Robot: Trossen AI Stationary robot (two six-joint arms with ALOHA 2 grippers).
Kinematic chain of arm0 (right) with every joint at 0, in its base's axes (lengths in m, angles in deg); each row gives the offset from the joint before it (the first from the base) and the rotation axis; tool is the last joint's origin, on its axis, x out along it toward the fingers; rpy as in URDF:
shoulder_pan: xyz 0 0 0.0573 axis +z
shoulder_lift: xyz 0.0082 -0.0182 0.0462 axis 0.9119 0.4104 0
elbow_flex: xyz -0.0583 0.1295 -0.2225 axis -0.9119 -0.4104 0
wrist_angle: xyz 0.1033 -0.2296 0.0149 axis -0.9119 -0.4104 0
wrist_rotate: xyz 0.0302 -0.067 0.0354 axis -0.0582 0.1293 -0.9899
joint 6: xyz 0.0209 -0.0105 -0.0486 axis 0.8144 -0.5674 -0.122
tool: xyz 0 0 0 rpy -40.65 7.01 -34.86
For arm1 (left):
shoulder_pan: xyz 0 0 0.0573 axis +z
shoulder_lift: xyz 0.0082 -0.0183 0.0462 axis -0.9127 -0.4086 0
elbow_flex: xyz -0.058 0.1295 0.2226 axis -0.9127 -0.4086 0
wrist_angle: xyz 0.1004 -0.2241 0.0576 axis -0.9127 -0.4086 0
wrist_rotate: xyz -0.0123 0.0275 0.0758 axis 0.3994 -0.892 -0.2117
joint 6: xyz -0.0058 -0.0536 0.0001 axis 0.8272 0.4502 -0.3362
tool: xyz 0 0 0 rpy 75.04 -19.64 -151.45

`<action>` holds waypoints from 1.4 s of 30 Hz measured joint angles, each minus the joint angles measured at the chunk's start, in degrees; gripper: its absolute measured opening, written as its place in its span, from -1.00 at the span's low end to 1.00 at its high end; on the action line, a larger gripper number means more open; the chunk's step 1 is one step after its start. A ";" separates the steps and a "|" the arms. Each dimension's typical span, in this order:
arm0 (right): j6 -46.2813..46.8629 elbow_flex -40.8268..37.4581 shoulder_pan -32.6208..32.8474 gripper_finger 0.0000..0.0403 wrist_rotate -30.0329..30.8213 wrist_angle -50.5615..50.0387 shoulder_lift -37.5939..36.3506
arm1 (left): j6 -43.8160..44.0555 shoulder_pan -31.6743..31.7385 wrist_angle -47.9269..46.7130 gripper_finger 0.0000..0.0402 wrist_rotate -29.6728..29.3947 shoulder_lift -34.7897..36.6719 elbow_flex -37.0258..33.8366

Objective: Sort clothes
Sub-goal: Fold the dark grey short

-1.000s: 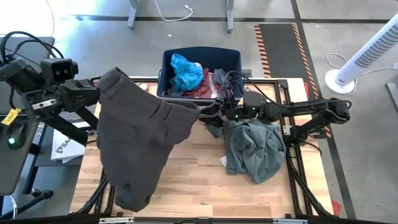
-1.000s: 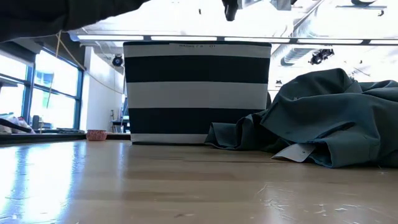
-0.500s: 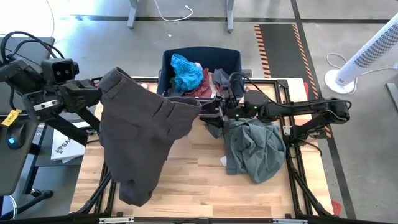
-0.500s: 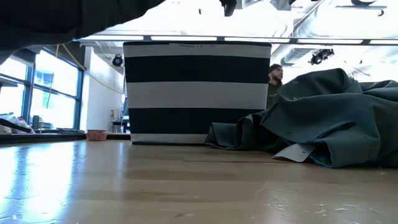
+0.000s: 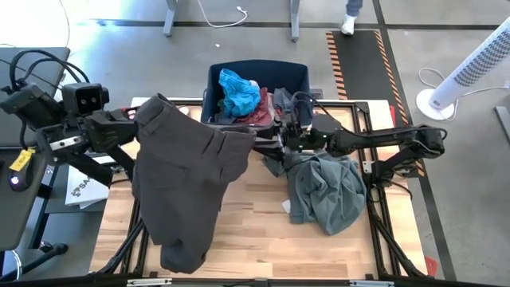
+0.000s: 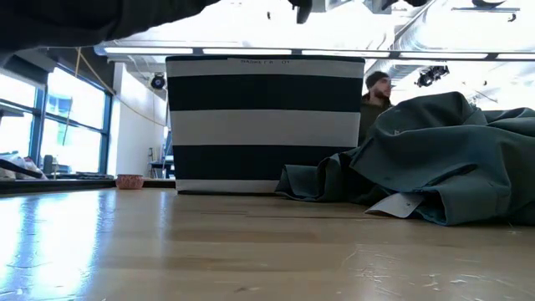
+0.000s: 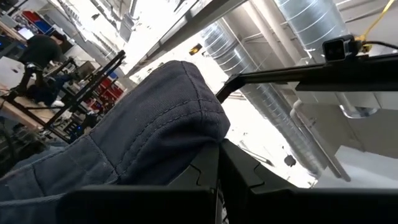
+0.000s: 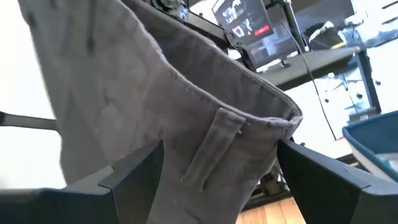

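Grey-brown trousers (image 5: pixel 187 179), limp twill, between left jaws' pinch and right jaws, seemingly wide around waistband.

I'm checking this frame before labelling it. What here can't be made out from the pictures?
- Trousers: whether the open right gripper touches the waistband; the fabric fills only part of the right wrist view.
- Left gripper: its shut fingers are buried in the trousers.
- Bin: clothes under the bright blue piece are hidden.
- Grey-green shirt: cut off by the low view's edge.
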 joint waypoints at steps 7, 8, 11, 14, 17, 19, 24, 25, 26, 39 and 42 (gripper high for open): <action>-0.25 9.24 0.69 0.55 -3.58 -5.20 6.32 | 1.07 0.00 1.74 -1.00 1.05 -1.07 -0.02; -1.02 10.98 0.87 0.55 -4.23 -7.26 7.09 | 1.05 -0.03 1.66 -1.00 1.66 -1.08 -0.02; -4.51 16.05 1.05 0.53 -4.38 -12.58 9.09 | 0.47 -0.65 1.31 -1.00 1.75 -1.11 -0.02; -7.93 20.90 1.46 0.35 -5.29 -14.68 10.09 | -1.54 -1.47 1.34 -1.00 0.90 -0.95 -0.02; -11.36 24.85 2.29 -0.13 -5.28 -16.62 10.19 | -3.22 -2.36 1.43 -1.00 -0.11 -0.65 -0.02; -13.20 26.97 2.73 -0.60 -5.56 -18.87 10.25 | -4.58 -3.03 1.39 -1.00 -0.80 -0.46 -0.02; -14.18 33.19 3.97 -0.92 -7.65 -27.34 10.35 | -7.90 -4.46 1.29 -1.00 -2.23 -0.24 -0.02; -14.55 34.61 4.42 -0.95 -7.25 -30.13 10.33 | -8.57 -4.76 1.14 -1.00 -2.27 -0.24 -0.02; -15.32 36.13 4.98 -0.96 -6.18 -33.22 10.32 | -9.39 -5.07 0.83 -1.00 -2.35 -0.24 -0.02; -22.44 62.28 13.13 -0.98 28.11 -78.53 10.32 | -12.21 -10.84 -16.21 -1.00 -17.10 2.65 -0.02; -21.17 66.24 14.68 -0.99 40.08 -83.69 10.32 | -12.26 -11.85 -20.34 -1.00 -23.69 3.26 -0.02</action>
